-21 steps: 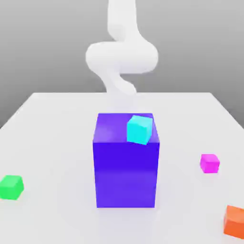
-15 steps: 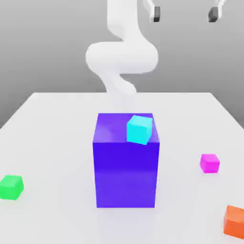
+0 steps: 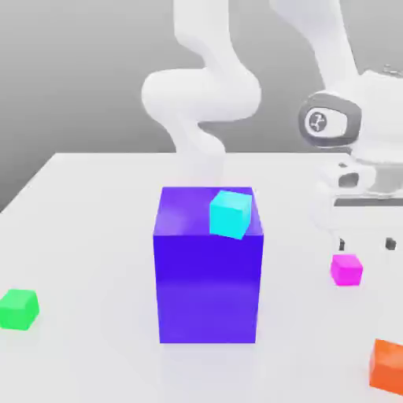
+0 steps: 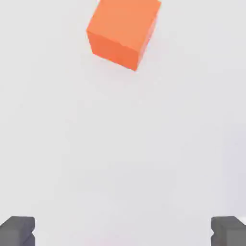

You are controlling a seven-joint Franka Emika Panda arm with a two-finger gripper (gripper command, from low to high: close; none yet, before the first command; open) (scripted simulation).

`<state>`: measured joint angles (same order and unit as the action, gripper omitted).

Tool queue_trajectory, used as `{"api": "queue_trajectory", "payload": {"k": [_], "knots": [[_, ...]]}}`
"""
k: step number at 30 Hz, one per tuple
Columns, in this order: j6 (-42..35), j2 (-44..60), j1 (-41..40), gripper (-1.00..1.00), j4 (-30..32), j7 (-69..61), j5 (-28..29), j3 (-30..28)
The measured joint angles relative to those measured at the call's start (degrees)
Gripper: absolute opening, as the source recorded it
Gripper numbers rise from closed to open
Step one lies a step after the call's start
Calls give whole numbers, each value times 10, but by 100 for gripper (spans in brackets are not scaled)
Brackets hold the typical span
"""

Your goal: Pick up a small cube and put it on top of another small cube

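The small cube, bright magenta-pink, sits on the white table at the exterior view's right. My gripper hangs low just above and slightly to the right of it, jaws wide open and holding nothing. In the hand view the two dark fingertips frame bare table, with the gripper empty between them. A small cyan cube rests on the top right corner of the big purple-blue block at the table's middle.
A small orange cube lies at the front right corner, also seen as the orange cube in the hand view. A small green cube sits at the front left. The white arm rises behind the block.
The hand has come down from the top of the exterior view to just over the table at the right, beside the magenta cube. The cubes have not moved.
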<state>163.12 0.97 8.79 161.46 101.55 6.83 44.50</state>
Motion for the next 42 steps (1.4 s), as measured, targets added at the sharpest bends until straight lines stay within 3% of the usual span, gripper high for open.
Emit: {"api": "queue_trajectory", "payload": {"k": [5, 16, 17, 23, 27, 35, 40, 42], "knots": [[34, 58, 43, 0, -5, 91, 97, -53], [102, 168, 236, 0, -41, 258, 318, -298], [107, 174, 249, -100, -43, 267, 329, -313], [111, 178, 256, -100, -44, 272, 336, -322], [92, 150, 206, -100, -36, 232, 283, -260], [45, 68, 99, -100, -9, 97, 102, -111], [16, 18, 85, -100, 6, 13, -8, -71], [4, 8, 61, -100, -19, -21, -45, -78]]}}
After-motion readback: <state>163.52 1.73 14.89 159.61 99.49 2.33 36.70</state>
